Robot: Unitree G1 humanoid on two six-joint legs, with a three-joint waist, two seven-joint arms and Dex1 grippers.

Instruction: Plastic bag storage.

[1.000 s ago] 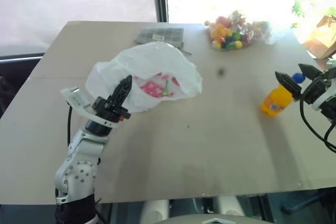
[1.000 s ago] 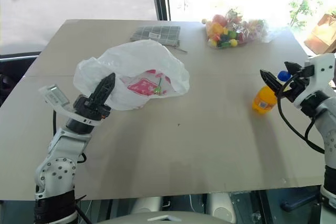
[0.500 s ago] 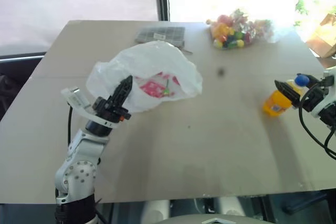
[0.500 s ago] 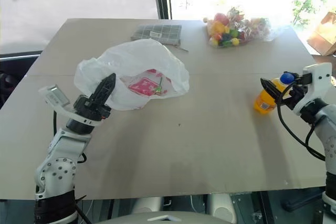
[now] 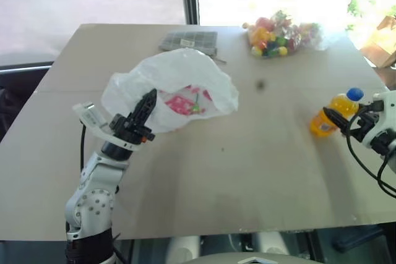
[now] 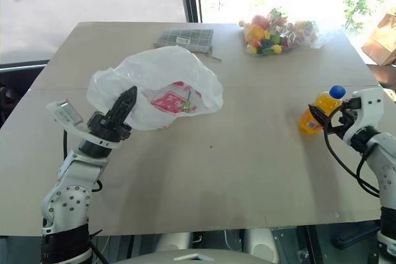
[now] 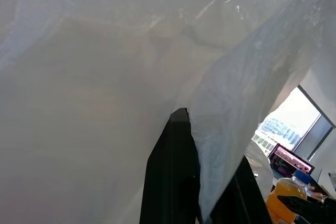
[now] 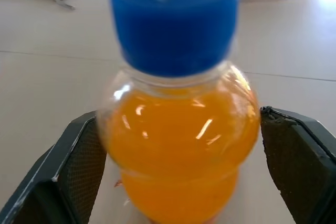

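While my left gripper (image 5: pixel 147 102) stays pinched shut on the plastic bag (image 5: pixel 176 85), the bag billows up and away from the fingertips over the left half of the table (image 5: pixel 247 171), its near edge caught between the two black fingers. From the left wrist camera I see a fold of the thin film (image 7: pixel 231 108) draped over one finger (image 7: pixel 170 182). The material is translucent white, crinkly and soft, puffed into a rounded dome, with red print showing through the side facing me.

My right gripper (image 6: pixel 328 122) stands wide at the table's right edge, one finger on either side of an orange bottle (image 6: pixel 317 110) without touching it. The bottle is clear plastic, bulbous, filled with orange liquid and sealed by a blue cap (image 8: pixel 173 19); the finger pads (image 8: pixel 86 169) are textured black.

At the far side lie a flat grey checked pouch (image 5: pixel 189 41) and a clear bag of colourful round sweets (image 5: pixel 281 32), the latter well apart from the plastic bag.
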